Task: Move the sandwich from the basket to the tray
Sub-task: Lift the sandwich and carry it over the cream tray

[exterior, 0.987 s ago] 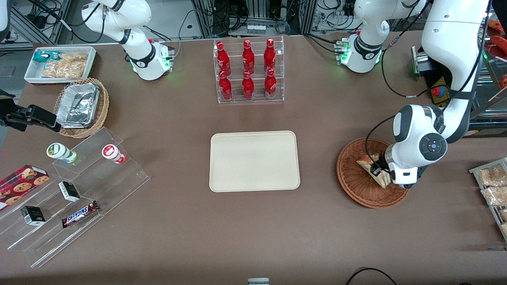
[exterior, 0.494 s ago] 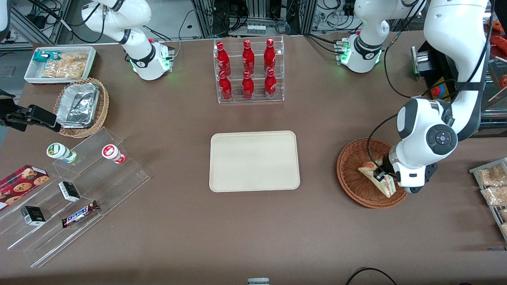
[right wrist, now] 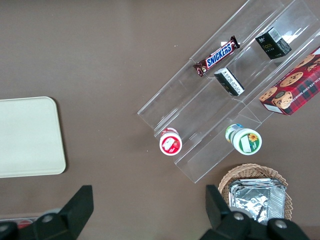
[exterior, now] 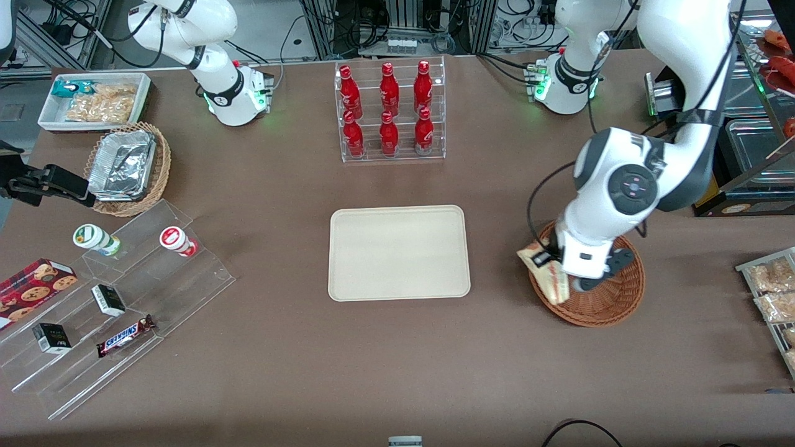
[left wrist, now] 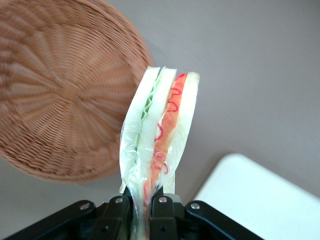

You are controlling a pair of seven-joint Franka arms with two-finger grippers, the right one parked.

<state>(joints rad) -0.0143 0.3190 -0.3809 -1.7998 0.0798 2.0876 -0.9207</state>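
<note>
The clear-wrapped sandwich point(exterior: 546, 273) hangs in the air, pinched at its wrapped end by my left gripper point(exterior: 554, 266), which is shut on it. It hovers over the rim of the reddish-brown wicker basket point(exterior: 612, 307) on the side facing the tray. In the left wrist view the sandwich point(left wrist: 162, 135) shows pale bread with green and red filling, held by my gripper point(left wrist: 146, 202), with the basket point(left wrist: 60, 95) below and a corner of the tray point(left wrist: 255, 200) nearby. The beige tray point(exterior: 398, 252) lies flat at the table's middle with nothing on it.
A clear rack of red bottles point(exterior: 389, 110) stands farther from the front camera than the tray. Snack packets point(exterior: 770, 288) lie at the working arm's end. A stepped acrylic shelf point(exterior: 118, 298), a foil-tray basket point(exterior: 127, 167) and a white bin point(exterior: 93, 99) sit toward the parked arm's end.
My gripper has lifted the sandwich out of the basket and carried it toward the tray, to above the basket's rim. The wrist has turned as the arm swung.
</note>
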